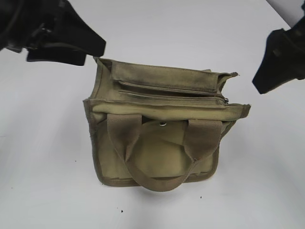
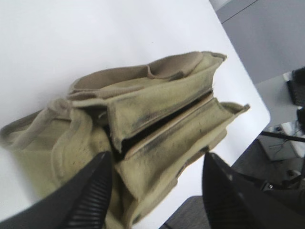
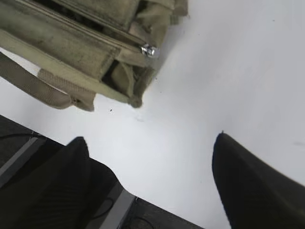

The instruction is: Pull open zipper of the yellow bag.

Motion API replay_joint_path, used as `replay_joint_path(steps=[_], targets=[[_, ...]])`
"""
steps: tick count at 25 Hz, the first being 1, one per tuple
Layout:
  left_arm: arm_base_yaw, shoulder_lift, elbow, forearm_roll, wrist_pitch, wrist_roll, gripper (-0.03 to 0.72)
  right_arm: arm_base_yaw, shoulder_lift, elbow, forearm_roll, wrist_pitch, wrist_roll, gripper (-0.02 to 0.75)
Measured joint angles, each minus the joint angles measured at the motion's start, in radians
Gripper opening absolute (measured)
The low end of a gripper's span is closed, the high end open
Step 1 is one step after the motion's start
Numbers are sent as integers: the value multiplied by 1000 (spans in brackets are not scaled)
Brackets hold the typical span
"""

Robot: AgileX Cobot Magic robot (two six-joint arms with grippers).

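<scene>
Exterior view | one yellow bag [image 1: 157, 157] | one zipper [image 1: 171, 89] | one handle [image 1: 200, 138] | both jaws spread, empty

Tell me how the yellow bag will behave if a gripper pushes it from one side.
The yellow bag probably buckles before it slides: its canvas walls sag and crease. It looks light, since the sides slump as if empty, though the inside is hidden. The webbing handle lies limp on the front, so it would likely flop rather than resist.
</scene>
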Motion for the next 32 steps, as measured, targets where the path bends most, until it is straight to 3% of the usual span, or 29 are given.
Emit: replay_joint_path(steps=[8, 14, 20, 25, 32], targets=[[0, -359, 14, 496, 211, -319, 465, 0, -306, 252, -70, 1, 83, 595], [0, -708, 187, 755, 232, -443, 465, 0, -626, 503, -74, 4, 101, 594], [0, -1009, 417, 809, 235, -452, 449, 0, -867, 689, -76, 6, 91, 589], [0, -1197, 554, 833, 213, -452, 418, 0, -999, 728, -76, -15, 77, 585], [0, -1258, 595, 840, 178, -452, 347, 0, -1038, 765, -73, -108, 76, 585]])
